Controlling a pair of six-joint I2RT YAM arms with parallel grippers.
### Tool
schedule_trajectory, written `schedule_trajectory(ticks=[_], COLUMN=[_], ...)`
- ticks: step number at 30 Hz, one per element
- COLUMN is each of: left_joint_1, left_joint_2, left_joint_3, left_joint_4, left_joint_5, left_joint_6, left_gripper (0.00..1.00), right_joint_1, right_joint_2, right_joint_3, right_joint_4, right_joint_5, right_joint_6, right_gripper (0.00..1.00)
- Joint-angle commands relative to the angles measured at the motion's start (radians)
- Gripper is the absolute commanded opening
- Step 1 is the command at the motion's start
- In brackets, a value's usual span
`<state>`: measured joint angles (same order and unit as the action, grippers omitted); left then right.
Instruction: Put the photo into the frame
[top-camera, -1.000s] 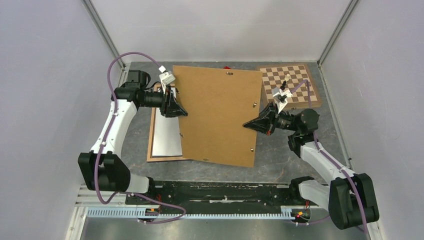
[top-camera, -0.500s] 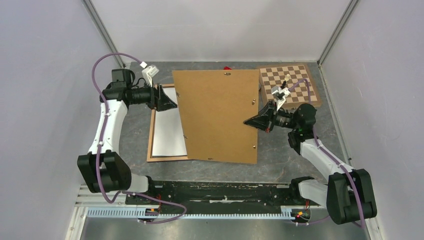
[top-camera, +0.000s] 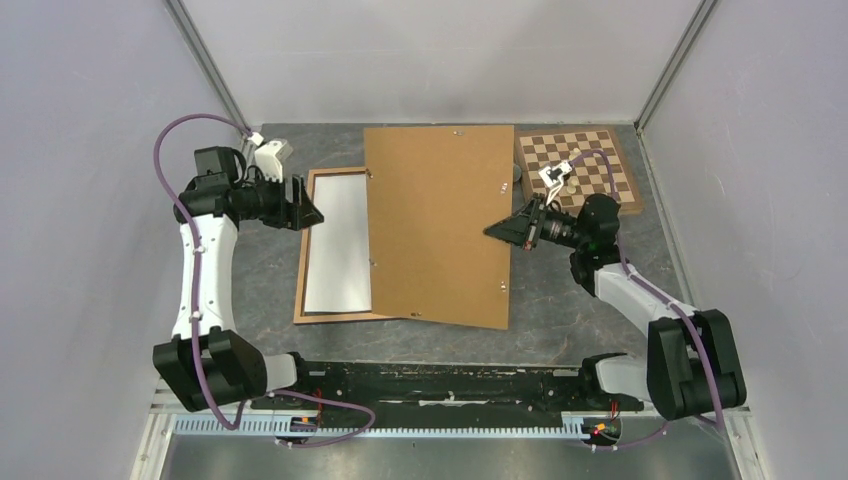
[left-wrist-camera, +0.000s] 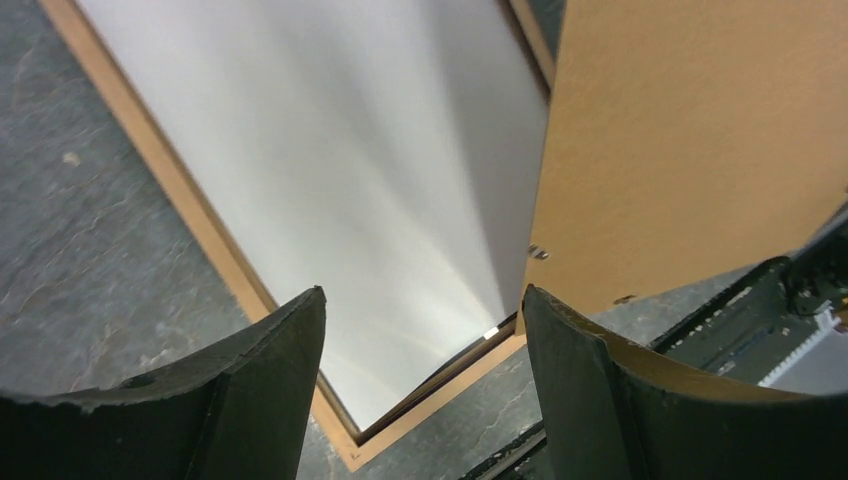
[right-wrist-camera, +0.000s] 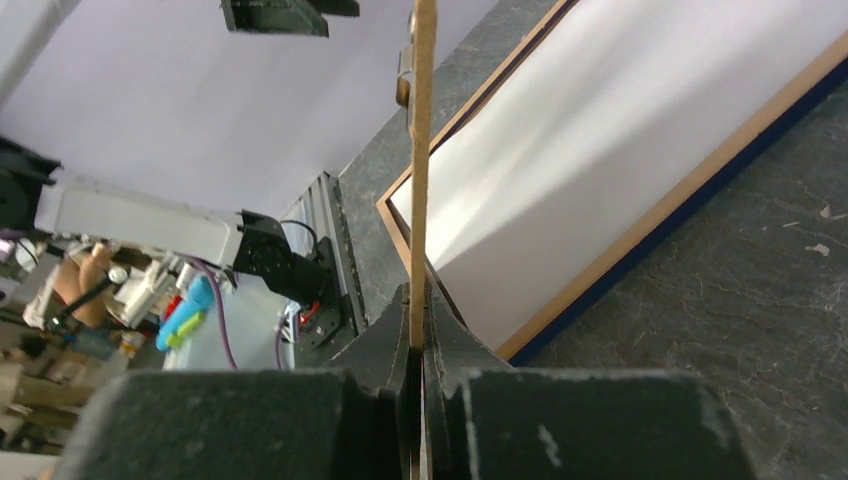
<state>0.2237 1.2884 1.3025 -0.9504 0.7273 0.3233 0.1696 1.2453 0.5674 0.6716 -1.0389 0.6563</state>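
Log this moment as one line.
left gripper: open, empty | right gripper: shut on backing panel | photo: white side up in frame

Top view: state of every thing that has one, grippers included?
photo: white side up, lying inside the frame.
frame: lying flat, wood face up, back not fitted.
backing panel: lifted, pinched at its right edge.
left gripper: open, empty.
right gripper: shut on the backing panel.
chessboard: flat, untouched.

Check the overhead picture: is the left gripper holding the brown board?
No: the left gripper hangs clear of the board, near the frame's left rail, while the right gripper pinches the board's edge.
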Motion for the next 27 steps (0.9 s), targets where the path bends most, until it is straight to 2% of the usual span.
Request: schedule_trajectory(ticks=[1,17,22,27], left_joint_1=[0.017,0.036,0.040,0.044], left_joint_2=[0.001,0.117,0.166,0.266], left_joint_3=[-0.014,-0.068,-0.063,-0.037], left_joint_4=[0.005,0.095,0.115,0.151], left_joint_5=[-0.158,-0.293,-0.372,-0.442], left_joint_6=[0.015,-0.013,-0.040,-0.109], left_gripper=[0.78,0.77,0.77,0.72], right_joint_1=[-0.002,-0.001,0.008,0.014], right_joint_2=[0.034,0.235,0.268,0.290], right_joint_3=[0.075,0.194,0.225,0.224], right_joint_4=[0.174,0.402,0.414,0.456], right_joint_5=[0.072,0.153,0.172,0.174], right_joint_6=[0.134,0.473,0.487,0.516], right_gripper=[0.00,0.00,0.00,0.00])
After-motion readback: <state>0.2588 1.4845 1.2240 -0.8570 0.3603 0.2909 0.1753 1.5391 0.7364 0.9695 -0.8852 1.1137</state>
